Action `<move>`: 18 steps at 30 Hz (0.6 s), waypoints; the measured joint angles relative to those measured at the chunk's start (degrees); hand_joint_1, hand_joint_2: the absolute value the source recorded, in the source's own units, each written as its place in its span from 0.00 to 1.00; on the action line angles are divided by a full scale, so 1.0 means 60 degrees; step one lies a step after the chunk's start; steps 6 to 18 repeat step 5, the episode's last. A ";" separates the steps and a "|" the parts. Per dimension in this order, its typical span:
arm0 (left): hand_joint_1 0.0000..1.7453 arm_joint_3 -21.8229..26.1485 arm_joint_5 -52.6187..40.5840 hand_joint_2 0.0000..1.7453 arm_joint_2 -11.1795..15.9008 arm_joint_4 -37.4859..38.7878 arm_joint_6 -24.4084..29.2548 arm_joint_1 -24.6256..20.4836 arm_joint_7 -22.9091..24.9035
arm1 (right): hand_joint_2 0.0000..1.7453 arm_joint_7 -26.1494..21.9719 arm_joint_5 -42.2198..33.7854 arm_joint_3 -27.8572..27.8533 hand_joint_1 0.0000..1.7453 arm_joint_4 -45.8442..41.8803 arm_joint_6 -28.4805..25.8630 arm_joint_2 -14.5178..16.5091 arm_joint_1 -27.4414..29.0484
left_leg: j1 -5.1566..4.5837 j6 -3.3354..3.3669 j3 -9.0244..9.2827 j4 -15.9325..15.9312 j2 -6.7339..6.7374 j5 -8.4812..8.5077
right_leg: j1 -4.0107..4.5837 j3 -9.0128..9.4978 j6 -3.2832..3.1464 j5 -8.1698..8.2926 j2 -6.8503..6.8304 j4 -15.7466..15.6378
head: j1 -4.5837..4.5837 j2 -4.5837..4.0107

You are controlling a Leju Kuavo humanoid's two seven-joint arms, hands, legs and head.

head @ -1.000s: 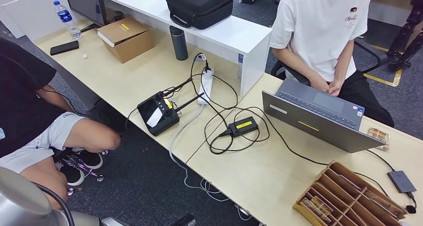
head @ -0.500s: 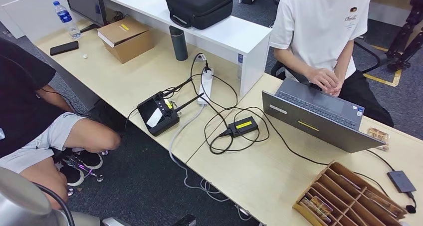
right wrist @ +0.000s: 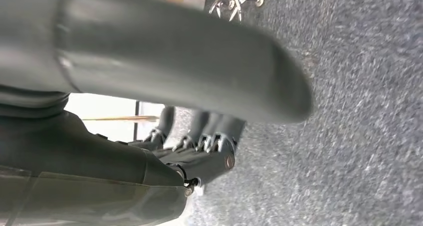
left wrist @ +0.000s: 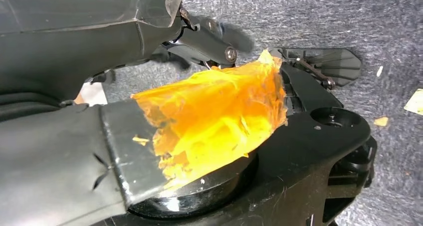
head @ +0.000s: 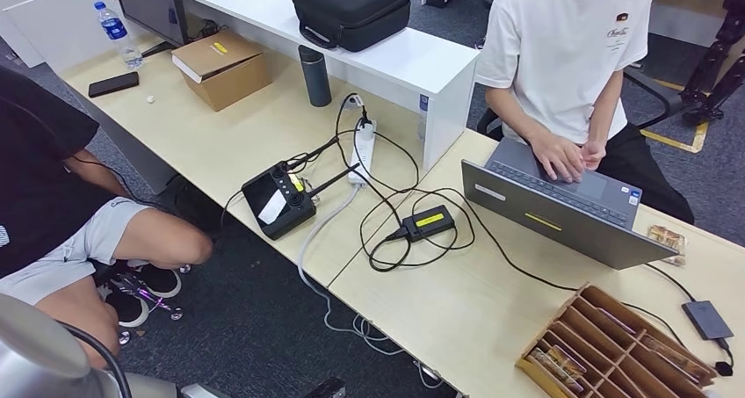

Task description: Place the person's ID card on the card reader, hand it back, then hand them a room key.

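A flat dark card reader [head: 706, 318] on a cable lies at the desk's right edge. Beside it stands a wooden slotted organizer [head: 606, 323] with cards in several slots. A small brownish card-like item [head: 665, 239] lies by the open grey laptop [head: 562, 206]; I cannot tell what it is. A person in a white T-shirt [head: 567, 47] sits behind the laptop with one hand by its touchpad and the other at its near edge. My left hand [left wrist: 189, 116], its thumb wrapped in orange tape, hangs over carpet holding nothing. My right hand [right wrist: 174, 66] also hangs over carpet, its fingers [right wrist: 214, 136] apart and holding nothing.
A black box with a yellow label [head: 428, 222], a remote controller [head: 279, 200], a power strip [head: 361, 152] and looping cables cover the desk's middle. A second person [head: 53, 205] sits at the left. A black case [head: 350, 7], a cardboard box [head: 221, 66] and a flask [head: 314, 75] stand further back.
The person in white lifted one hand from near their lap and set it on the laptop by the touchpad; the other stayed at the laptop's edge. The rest of the scene is unchanged.
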 joint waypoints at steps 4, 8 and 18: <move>1.00 0.0000 0.0000 0.00 0.0022 0.0000 -0.0039 0.0014 -0.0060 | 0.00 -0.0073 0.0005 0.0000 1.00 0.0000 0.0131 0.0000 0.0000 | -0.0001 0.0000 -0.0002 0.0001 0.0002 0.0000 | -0.0001 0.0001 0.0000 0.0000 0.0000 -0.0001 | 0.0001 0.0000; 1.00 0.0000 0.0000 0.00 0.0024 0.0000 -0.0040 0.0015 -0.0069 | 0.00 -0.0078 0.0005 0.0000 1.00 0.0000 0.0134 0.0000 0.0000 | -0.0001 0.0000 -0.0002 0.0001 0.0004 0.0000 | -0.0001 0.0001 0.0000 0.0000 0.0000 -0.0001 | 0.0001 0.0000; 1.00 0.0000 0.0000 0.00 0.0024 0.0000 -0.0040 0.0015 -0.0069 | 0.00 -0.0078 0.0005 0.0000 1.00 0.0000 0.0134 0.0000 0.0000 | -0.0001 0.0000 -0.0002 0.0001 0.0004 0.0000 | -0.0001 0.0001 0.0000 0.0000 0.0000 -0.0001 | 0.0001 0.0000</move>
